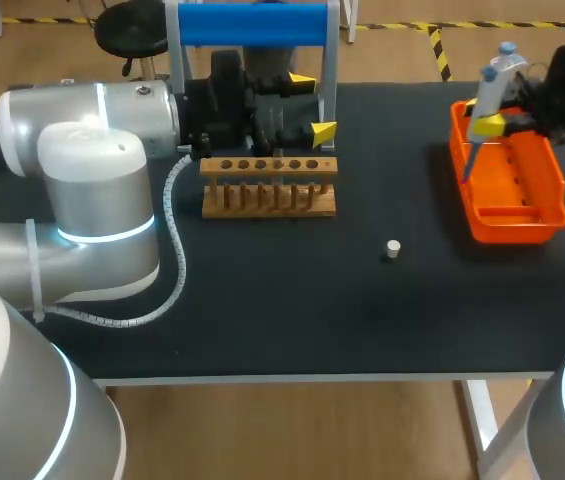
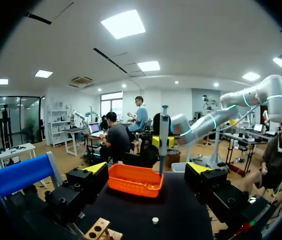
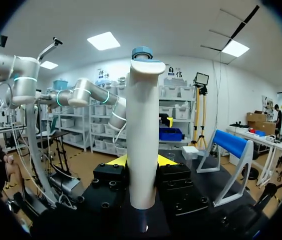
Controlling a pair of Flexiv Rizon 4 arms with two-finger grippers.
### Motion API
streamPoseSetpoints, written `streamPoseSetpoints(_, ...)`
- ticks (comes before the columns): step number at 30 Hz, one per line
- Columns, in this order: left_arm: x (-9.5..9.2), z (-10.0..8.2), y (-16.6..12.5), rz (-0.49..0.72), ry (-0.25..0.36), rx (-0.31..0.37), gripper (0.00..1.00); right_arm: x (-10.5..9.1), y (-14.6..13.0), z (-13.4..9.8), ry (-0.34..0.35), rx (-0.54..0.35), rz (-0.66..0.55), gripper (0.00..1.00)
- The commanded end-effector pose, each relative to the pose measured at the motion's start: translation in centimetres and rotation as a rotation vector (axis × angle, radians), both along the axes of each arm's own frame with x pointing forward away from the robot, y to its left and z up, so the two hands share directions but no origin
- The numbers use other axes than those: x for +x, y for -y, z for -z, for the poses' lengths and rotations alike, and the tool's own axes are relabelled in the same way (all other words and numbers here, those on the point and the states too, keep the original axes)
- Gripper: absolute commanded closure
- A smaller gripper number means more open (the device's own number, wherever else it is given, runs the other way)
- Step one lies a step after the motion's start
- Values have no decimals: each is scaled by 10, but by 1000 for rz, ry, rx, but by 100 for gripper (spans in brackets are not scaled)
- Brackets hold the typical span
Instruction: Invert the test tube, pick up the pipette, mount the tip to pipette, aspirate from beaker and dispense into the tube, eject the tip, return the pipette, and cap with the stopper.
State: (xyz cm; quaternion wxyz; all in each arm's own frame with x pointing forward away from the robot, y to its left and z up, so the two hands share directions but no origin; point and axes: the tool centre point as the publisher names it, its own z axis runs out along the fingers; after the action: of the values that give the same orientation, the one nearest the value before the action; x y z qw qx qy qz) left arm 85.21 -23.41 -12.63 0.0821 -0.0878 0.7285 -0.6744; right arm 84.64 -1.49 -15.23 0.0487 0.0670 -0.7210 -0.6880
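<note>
My right fingers (image 1: 487, 125) are clamped on the pipette (image 1: 492, 80), held near-vertical above the orange tray (image 1: 552, 190), plunger up, nozzle down; my left fingers (image 1: 324, 130) stand apart.

the surface (image 1: 292, 310) is matt black. the rack (image 1: 269, 200) is plain light wood, smooth. the tray (image 1: 553, 190) at the right edge is glossy orange plastic. the pipette (image 1: 489, 90) is smooth pale plastic, blue-capped. the left arm (image 1: 92, 170) has glossy silver and white shells, its cable sleeve (image 1: 174, 230) ribbed.
</note>
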Motion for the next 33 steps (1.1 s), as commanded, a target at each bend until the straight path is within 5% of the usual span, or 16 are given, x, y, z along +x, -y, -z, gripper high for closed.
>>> streamPoseSetpoints(1, 0, 1, 0, 0, 1, -2, 0, -3, -25, 2, 4, -4, 37, 100)
streamPoseSetpoints(33, 0, 1, 0, 0, 1, -2, 0, 1, -151, 17, -11, 11, -80, 100)
